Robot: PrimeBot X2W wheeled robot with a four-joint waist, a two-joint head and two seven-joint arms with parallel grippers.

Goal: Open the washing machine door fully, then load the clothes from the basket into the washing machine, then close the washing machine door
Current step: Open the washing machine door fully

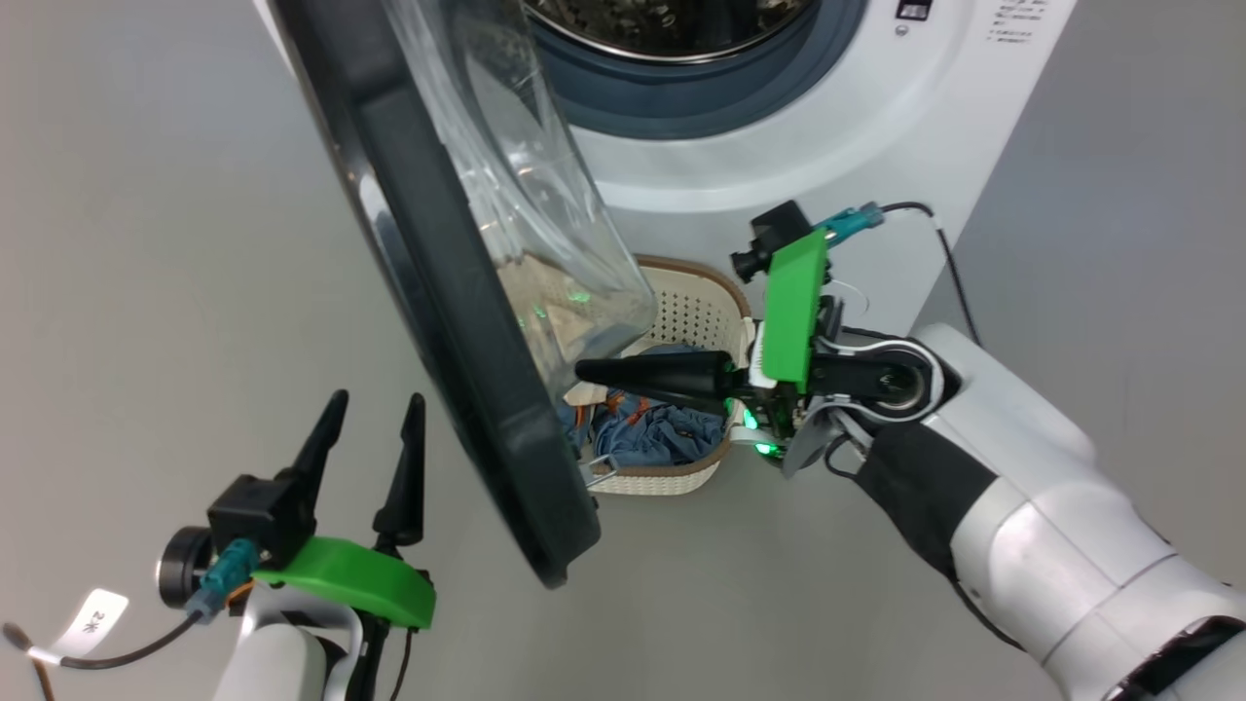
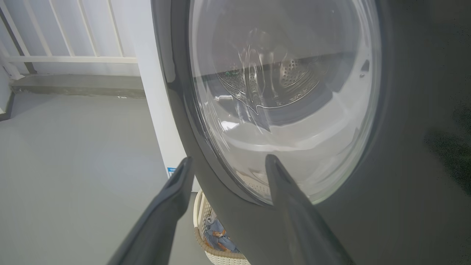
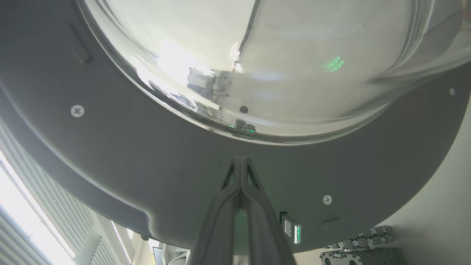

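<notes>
Door [image 1: 433, 253] part-open: glossy black rim, clear glass bowl.
Blue sticker [image 2: 171, 171] on washing machine [image 1: 779, 146] unreadable. Left gripper [image 1: 378, 397] jaws apart; right gripper [image 3: 241, 159] jaws together at door's inner rim. Basket [image 1: 681, 302] of clothes [image 1: 662, 433] stands behind door.

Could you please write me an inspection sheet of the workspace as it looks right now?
Surface: plain grey floor.
Job's things: washing machine door swung open, standing between the two grippers; washing machine drum exposed; basket on the floor in front, holding the clothes.
Clutter: nothing seen.
Grippers: left gripper open, outside the door; right gripper shut, tips at the door's inner face, contact unclear.
Cables: black cable at the right wrist; tagged cable at the left wrist.
Surroundings: white railing beyond the machine.
</notes>
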